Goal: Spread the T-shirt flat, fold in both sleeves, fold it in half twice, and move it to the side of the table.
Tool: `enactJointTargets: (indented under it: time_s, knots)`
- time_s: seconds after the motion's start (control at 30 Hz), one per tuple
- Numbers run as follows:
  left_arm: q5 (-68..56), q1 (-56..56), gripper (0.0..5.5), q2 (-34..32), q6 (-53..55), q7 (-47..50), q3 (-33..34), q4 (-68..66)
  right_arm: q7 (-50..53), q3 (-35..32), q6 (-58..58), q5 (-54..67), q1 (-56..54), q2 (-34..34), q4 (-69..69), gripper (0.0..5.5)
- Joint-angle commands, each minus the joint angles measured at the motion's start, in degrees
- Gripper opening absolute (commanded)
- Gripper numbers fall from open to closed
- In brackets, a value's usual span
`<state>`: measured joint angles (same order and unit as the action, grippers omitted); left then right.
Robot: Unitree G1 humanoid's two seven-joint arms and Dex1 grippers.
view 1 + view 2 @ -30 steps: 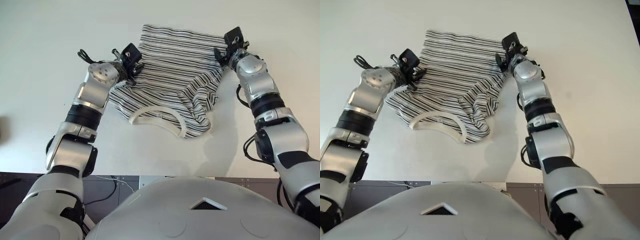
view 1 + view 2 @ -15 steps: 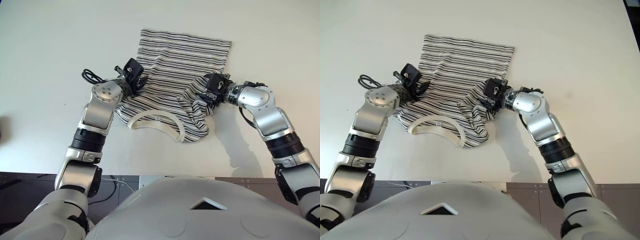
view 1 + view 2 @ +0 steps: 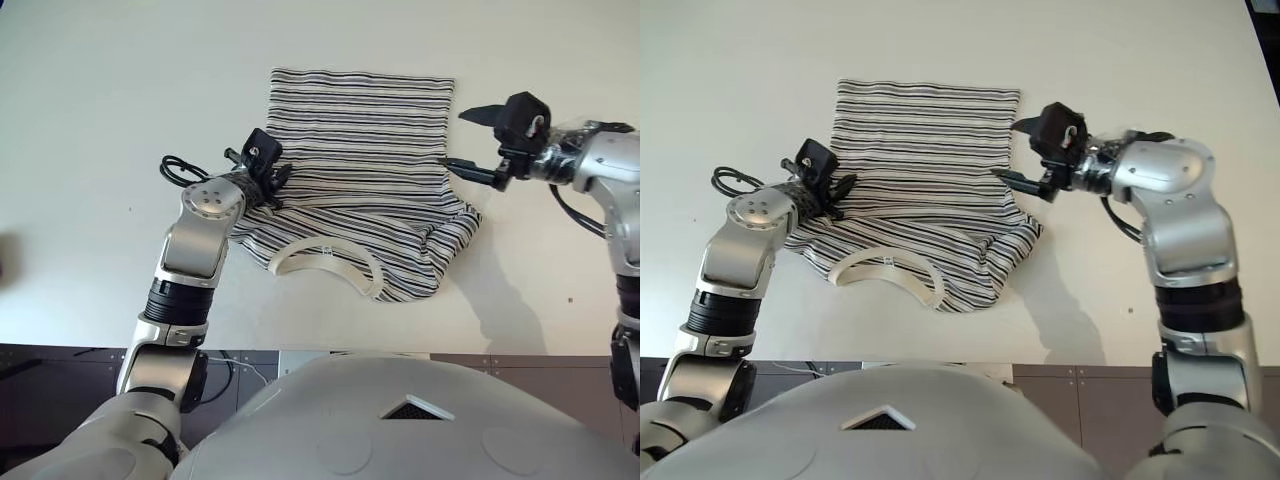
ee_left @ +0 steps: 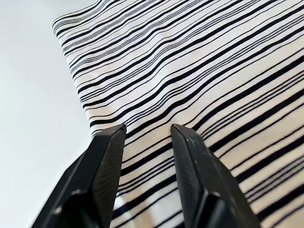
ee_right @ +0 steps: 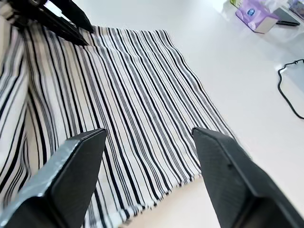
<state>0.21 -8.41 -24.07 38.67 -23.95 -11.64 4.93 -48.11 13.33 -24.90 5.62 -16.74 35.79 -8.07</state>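
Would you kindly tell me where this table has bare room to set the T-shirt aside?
Bare table lies left of the T-shirt beyond the left pincer, right of it past the right pincer, and beyond its far hem. The middle is crowded: shirt plus both pincers.

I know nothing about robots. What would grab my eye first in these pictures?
A black-and-white striped T-shirt lies partly rumpled in the middle of a white table, with its white collar nearest the robot. The left end effector sits low at the shirt's left edge with its fingers a little apart. The right end effector hangs wide open by the shirt's right edge.
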Motion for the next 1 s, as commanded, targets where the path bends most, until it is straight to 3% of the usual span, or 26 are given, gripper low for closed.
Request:
enactJointTargets:
  time_s: [0.03,0.13,0.27,0.33,0.4,0.53,0.67,0.77,1.0]
  knots:
    - [0.7,-1.5,1.74,-1.6,-0.4,-4.2,-3.1,-3.5,7.7,6.3,1.8,-6.9,-1.1,-7.8,15.1,3.30]
    - [3.9,-7.5,1.74,-2.1,-5.1,-5.8,-5.9,-14.1,19.2,4.8,6.4,-10.7,-9.5,-14.5,35.7,3.30]
    - [2.8,-17.4,1.74,1.8,-11.6,-2.2,-1.7,-25.2,29.3,1.0,16.2,-10.6,-18.7,-19.9,50.1,3.30]
    - [0.7,-18.4,1.74,3.2,-14.3,0.7,2.6,-25.0,30.0,-1.9,18.7,-8.3,-18.1,-20.9,45.7,3.30]
    - [-1.1,-17.0,1.74,3.3,-16.0,2.0,6.3,-20.6,28.4,-4.6,16.9,-5.0,-13.9,-20.7,32.3,3.30]
    - [-6.3,-9.1,1.74,1.0,-12.3,-2.3,10.0,-3.3,21.0,-0.3,9.9,-2.8,-2.2,-17.4,7.7,3.30]
    - [-8.6,7.3,1.74,-9.4,-10.7,-14.3,4.1,17.1,17.7,0.8,4.7,-2.3,4.2,-14.8,-0.8,3.30]
    - [-1.0,16.5,1.74,-17.2,-14.2,-16.7,-1.6,19.6,18.9,0.9,3.0,-3.2,5.2,-15.5,-1.3,3.30]
    - [15.1,15.5,1.74,-17.7,-19.5,-9.6,-9.4,10.5,20.7,0.4,0.9,-3.5,6.1,-16.2,-3.6,3.30]
